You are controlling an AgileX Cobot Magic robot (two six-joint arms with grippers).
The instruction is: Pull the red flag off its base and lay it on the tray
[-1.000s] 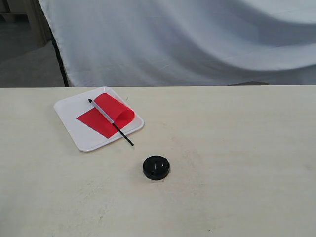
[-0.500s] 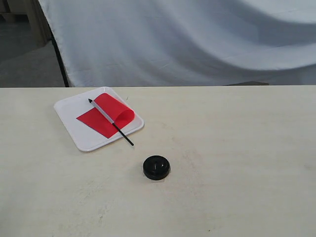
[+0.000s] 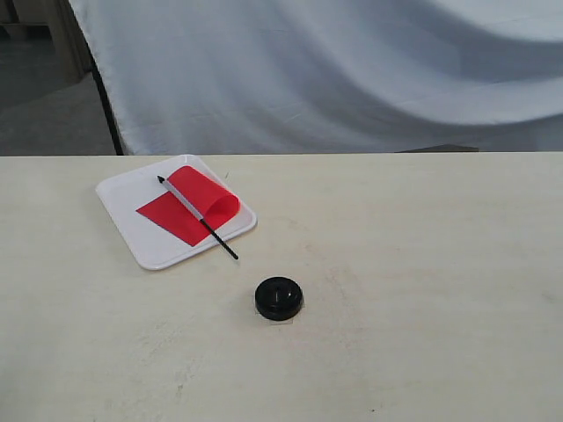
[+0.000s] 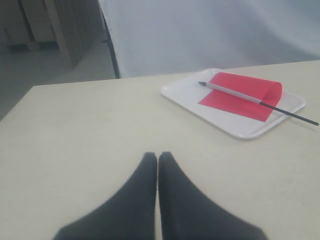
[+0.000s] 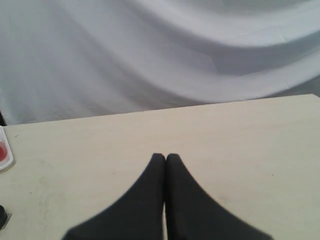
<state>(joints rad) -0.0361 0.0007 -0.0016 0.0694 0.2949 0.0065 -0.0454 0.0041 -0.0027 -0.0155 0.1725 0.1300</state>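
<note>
The tray [image 3: 123,195] is set on the left part of the table [image 3: 422,264], near its far edge, behind which a white cloth backdrop [image 3: 352,79] is hung. The red flag [image 3: 189,207] is laid across the tray, pulled off the base [image 3: 279,298], which is seen apart from the tray on the bare table, nearer the camera and towards the middle. The flag's long axis is run diagonally. The pointed tip is turned towards the tray's far side, and the plain black end is carried past the near rim and over the tabletop, aimed roughly at the base. The red cloth is spread flat on one side of the pole and curled over at its right edge. Wide open tabletop is left to the right of the base and in front of it. The grippers are seen only in their own wrist views. The left gripper [image 4: 157,156] is pressed closed with its blurred dark fingers meeting and nothing between them, held over bare table well short of the tray. The right gripper [image 5: 165,156] is likewise closed on nothing. In the right wrist view only a sliver of the tray's rim [image 5: 4,150] is caught at the picture's edge.
</note>
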